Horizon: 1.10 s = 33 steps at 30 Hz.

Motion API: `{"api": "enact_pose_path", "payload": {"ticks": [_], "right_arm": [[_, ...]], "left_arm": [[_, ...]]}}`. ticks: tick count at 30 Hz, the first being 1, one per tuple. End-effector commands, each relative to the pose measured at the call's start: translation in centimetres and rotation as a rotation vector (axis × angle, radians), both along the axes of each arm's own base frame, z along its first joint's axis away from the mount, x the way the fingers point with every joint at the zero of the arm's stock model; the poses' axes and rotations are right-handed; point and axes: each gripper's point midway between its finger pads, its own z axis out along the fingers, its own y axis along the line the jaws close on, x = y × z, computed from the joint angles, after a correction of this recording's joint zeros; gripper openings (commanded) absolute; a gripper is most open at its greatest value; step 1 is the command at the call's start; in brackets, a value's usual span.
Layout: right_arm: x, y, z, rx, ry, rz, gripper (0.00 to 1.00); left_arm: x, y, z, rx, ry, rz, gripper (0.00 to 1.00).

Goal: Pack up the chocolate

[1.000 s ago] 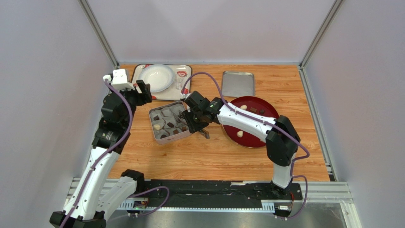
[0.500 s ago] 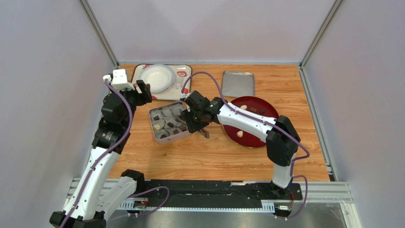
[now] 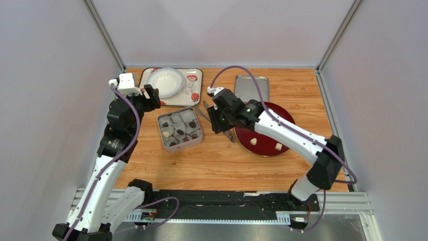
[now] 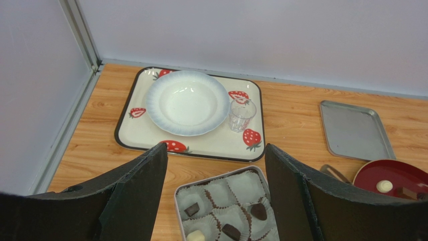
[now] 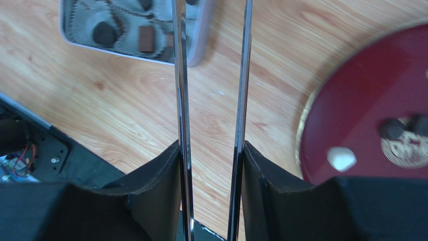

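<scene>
The open tin [image 3: 162,142] of paper cups holds several chocolates [image 3: 165,134], dark and one cream-white. It also shows in the left wrist view [image 4: 177,201] and the right wrist view [image 5: 201,35]. The red plate [image 3: 274,128] holds more chocolates [image 3: 253,141], white and dark. My right gripper [image 3: 220,119] is shut on metal tongs [image 5: 180,100], whose two blades are apart and empty. It hovers between the tin and the plate. My left gripper [image 4: 216,150] is open and empty, above the tin's far-left side.
A strawberry-print tray [image 3: 145,80] at the back left carries a white bowl [image 3: 165,82] and a small glass [image 3: 189,88]. A flat metal tray [image 3: 251,89] lies at the back, behind the red plate.
My right gripper with the tongs has moved right and back, from over the tin's right edge toward the red plate. The left arm has not moved.
</scene>
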Motion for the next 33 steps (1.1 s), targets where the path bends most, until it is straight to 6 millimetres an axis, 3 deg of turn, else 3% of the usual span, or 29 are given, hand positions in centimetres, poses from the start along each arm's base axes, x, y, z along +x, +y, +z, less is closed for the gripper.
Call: {"api": "enact_pose_path", "payload": {"ticks": [1,10,16,23,33], "right_arm": [[-0.1,-6.3,-0.3,-0.070,0.005,-0.169,0.44],[-2.3,-15.4,-3.4,-0.191,0.071,-0.358,0.43],[-3.9,-19.5,-5.6,-0.251,0.137,-0.454,0.43],[-4.5,-20.9,-6.9,-0.256,0.186,-0.493,0.44],[-3.4,-19.4,-7.5,-0.204,0.185,-0.443,0.44]], "left_arm": [[-0.5,0.2,2.6,-0.022,-0.063,0.001,0.79],[-0.4,0.1,2.4,-0.020,-0.056,-0.002,0.79],[-0.3,0.1,2.3,-0.021,-0.054,-0.005,0.79],[-0.3,0.1,2.2,-0.021,-0.051,-0.005,0.79],[-0.4,0.1,2.3,-0.021,-0.054,-0.003,0.79]]}}
